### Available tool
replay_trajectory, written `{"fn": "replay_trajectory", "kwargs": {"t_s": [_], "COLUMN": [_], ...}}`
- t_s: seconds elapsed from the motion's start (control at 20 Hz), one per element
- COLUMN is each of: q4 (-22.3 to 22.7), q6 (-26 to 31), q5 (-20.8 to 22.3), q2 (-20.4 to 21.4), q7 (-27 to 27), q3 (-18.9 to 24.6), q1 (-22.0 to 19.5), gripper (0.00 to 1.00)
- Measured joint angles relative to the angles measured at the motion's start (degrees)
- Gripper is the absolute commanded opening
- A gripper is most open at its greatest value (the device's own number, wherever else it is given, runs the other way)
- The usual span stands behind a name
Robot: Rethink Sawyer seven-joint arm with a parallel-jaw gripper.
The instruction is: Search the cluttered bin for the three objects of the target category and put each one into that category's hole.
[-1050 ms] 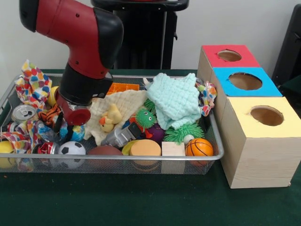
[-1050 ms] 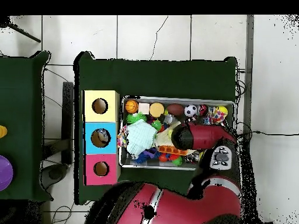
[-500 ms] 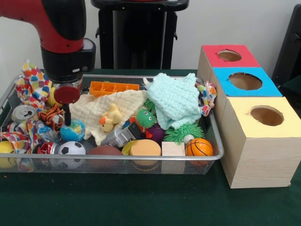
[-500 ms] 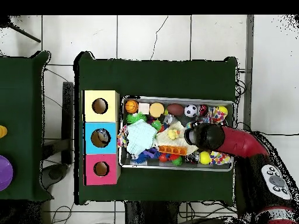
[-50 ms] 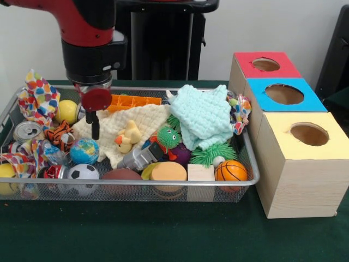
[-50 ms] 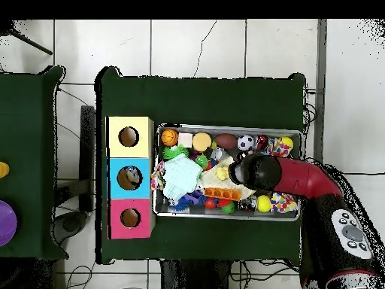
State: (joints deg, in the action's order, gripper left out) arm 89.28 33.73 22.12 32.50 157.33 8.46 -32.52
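**Sawyer arm poised over packed toy bin, pick yet to be made**

The gripper (image 5: 95,129) hangs low over the left part of the wire bin (image 5: 136,185), above the edge of a cream cloth (image 5: 147,117). It carries nothing; whether it's open or closed can't be made out from either view. A globe ball (image 5: 84,151) sits just below and in front of it, a yellow ball (image 5: 66,111) just behind to the side, and a toy duck (image 5: 128,136) lies on the cloth nearby. Which category is wanted isn't clear from the scene, so the target could be any of these. The three boxes, w/ red (image 5: 265,65), blue (image 5: 283,94) and yellow (image 5: 310,134) tops, stand beside the bin's other end, well apart from the gripper.

A good pick here prob. means centring straight over one item before dropping, as neighbours crowd close. The globe ball is round and likely to roll off toward the tiger toy (image 5: 59,134) if nudged off-centre. The cloth edge may snag and lift along, so approach clear of it. From overhead, the arm (image 6: 301,178) covers the pick spot.
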Motion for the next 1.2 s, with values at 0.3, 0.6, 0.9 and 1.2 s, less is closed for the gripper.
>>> {"fn": "replay_trajectory", "kwargs": {"t_s": [0.3, 0.6, 0.9, 1.2], "q4": [-1.36, -4.82, -10.43, -13.45], "q6": [0.01, 0.06, 2.88, 8.12], "q5": [1.05, 1.90, 4.62, 6.96], "q2": [0.35, 0.12, -0.33, -0.95], "q7": [0.00, 0.00, -4.26, -20.79], "q3": [0.04, 0.12, 3.03, 10.37], "q1": [2.57, 2.51, -0.60, -7.24], "gripper": [1.00, 1.00, 1.00, 1.00]}}
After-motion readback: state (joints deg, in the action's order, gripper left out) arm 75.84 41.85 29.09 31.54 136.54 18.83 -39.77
